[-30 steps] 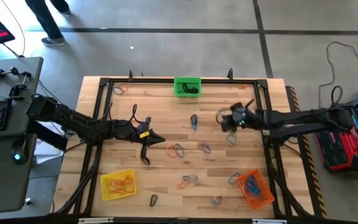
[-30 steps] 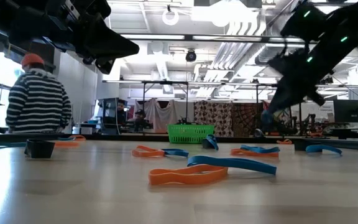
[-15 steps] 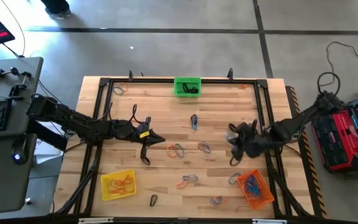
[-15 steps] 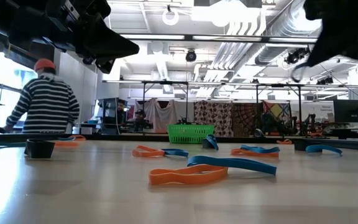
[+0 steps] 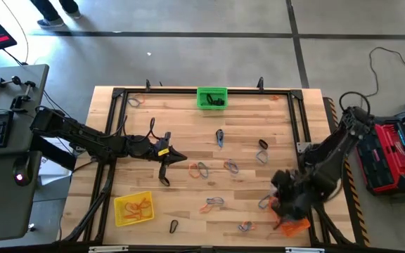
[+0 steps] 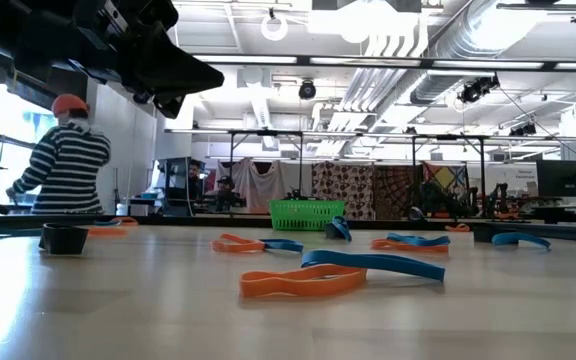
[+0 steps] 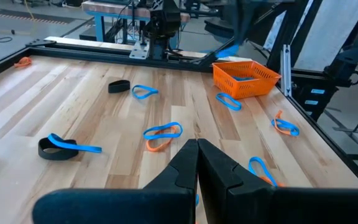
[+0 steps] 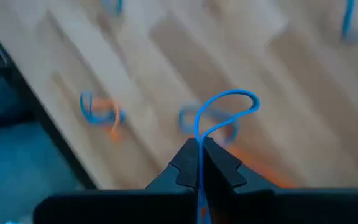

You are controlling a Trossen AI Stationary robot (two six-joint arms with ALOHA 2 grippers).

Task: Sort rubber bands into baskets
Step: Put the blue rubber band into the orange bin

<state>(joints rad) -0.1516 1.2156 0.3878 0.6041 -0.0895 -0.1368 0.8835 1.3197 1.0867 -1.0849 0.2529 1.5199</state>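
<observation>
A: Rubber bands (image 5: pixel 201 167) lie all over the table (image 5: pixel 188 147). Are they floppy?

B: Yes, light and soft, I think (pinch one thin side). The right gripper (image 8: pixel 199 163) pinches a blue band (image 8: pixel 224 111) above the orange basket (image 5: pixel 292 223). The left gripper (image 5: pixel 164 180) is pressed together, empty.

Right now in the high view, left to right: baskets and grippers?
Yellow basket → left gripper, shut and empty → green basket → right gripper, shut on a blue rubber band, above the orange basket.
</observation>
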